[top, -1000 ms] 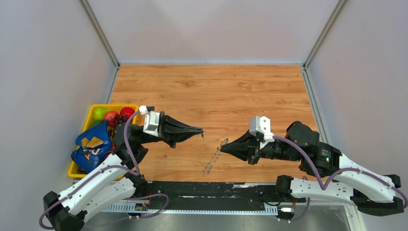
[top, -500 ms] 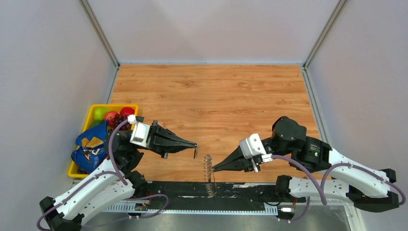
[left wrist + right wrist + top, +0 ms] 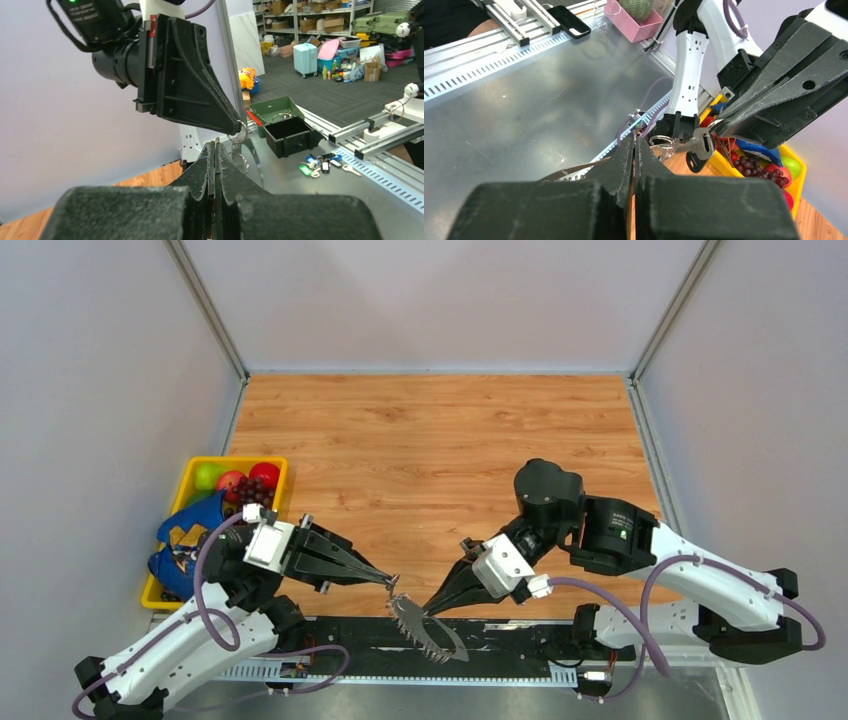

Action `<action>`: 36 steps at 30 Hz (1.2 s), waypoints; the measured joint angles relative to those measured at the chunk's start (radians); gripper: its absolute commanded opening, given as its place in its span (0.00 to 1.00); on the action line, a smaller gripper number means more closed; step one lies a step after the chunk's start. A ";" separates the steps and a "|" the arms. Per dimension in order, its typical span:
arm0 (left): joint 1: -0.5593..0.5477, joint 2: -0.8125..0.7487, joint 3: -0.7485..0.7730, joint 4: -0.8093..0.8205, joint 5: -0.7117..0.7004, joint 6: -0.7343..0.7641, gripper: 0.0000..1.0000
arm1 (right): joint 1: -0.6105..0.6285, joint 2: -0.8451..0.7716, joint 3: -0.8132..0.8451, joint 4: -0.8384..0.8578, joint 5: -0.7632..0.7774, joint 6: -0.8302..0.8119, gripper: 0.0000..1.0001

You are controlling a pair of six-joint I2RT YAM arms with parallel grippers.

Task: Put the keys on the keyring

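Down at six o'clock, past the tabletop's [image 3: 440, 440] near edge, the right gripper [image 3: 432, 606] is clamped on the keyring [image 3: 412, 618], which hangs at its six. The left gripper [image 3: 390, 581] pinches a key [image 3: 694, 161] with a black head, just beside the ring's eleven o'clock. Over at nine, together, sit a yellow fruit bin [image 3: 240, 459] and a blue snack bag [image 3: 190, 540], its print too small to read.
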 measured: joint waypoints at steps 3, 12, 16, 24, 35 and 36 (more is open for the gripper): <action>-0.007 -0.015 0.000 0.003 0.015 -0.004 0.00 | -0.002 0.019 0.019 -0.046 -0.023 -0.046 0.00; -0.013 -0.031 0.000 0.003 0.042 -0.012 0.00 | -0.002 0.045 0.051 -0.087 -0.035 -0.087 0.00; -0.013 -0.031 0.015 -0.026 0.049 -0.010 0.00 | -0.002 0.079 0.073 -0.087 -0.026 -0.085 0.00; -0.013 -0.038 0.081 -0.111 0.052 0.002 0.00 | -0.002 0.111 0.086 -0.086 0.045 -0.060 0.00; -0.013 -0.059 0.141 -0.286 0.050 0.079 0.00 | -0.004 0.111 0.091 -0.071 0.084 -0.029 0.00; -0.013 -0.059 0.142 -0.294 0.050 0.084 0.00 | -0.004 0.111 0.091 -0.068 0.084 -0.026 0.00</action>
